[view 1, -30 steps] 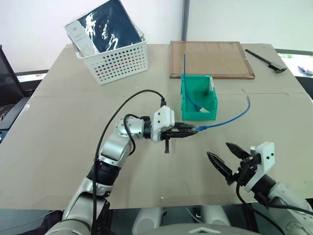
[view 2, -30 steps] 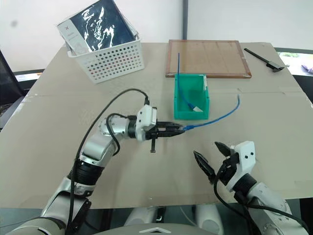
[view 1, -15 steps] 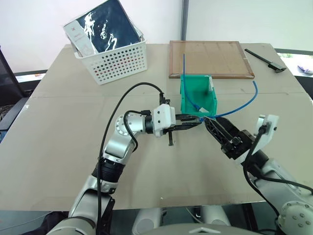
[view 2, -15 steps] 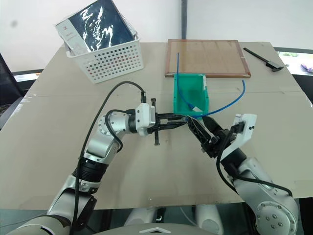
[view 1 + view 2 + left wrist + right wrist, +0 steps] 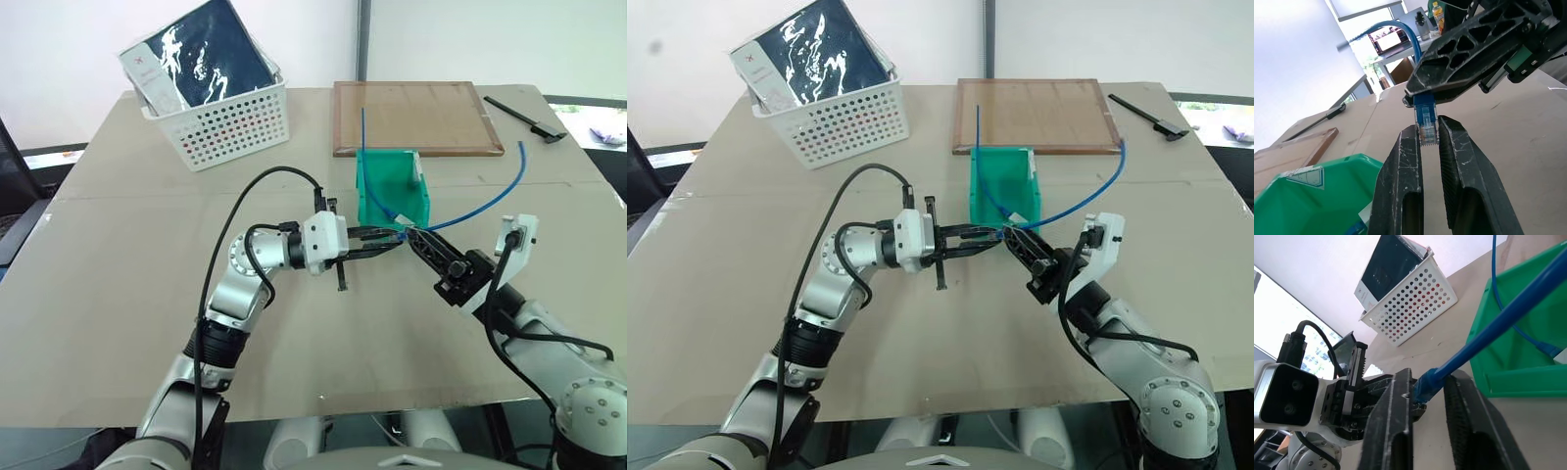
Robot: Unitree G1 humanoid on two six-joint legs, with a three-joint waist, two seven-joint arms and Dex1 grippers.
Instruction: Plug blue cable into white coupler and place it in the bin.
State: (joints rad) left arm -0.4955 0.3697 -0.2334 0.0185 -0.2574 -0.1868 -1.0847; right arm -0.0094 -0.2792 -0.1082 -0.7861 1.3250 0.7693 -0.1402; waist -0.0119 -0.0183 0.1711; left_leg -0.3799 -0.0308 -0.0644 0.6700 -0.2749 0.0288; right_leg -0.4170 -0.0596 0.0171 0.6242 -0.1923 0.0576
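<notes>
Nearest the robot, above the tan cardboard-covered desk (image 5: 118, 294), the two pincers meet tip to tip just in front of the bin. The left pincer (image 5: 1429, 131) points level toward the right one, its two black fingers (image 5: 1400, 166) pressed in on the clear plastic plug at the end of the thin bright-blue network cable (image 5: 480, 201). The right pincer (image 5: 1427, 382) reaches in from the other side with its fingers either side of the blue boot just behind that plug; they are closed on the boot and grip it. From there the cable arcs up and away to the right, well above the desk.

Just beyond the pincers stands the small green plastic bin (image 5: 387, 176), with a second blue cable end rising out of it. Farther back lie a flat wooden-framed board (image 5: 416, 117) and, to the left, a white perforated basket (image 5: 225, 122) holding a dark package.
</notes>
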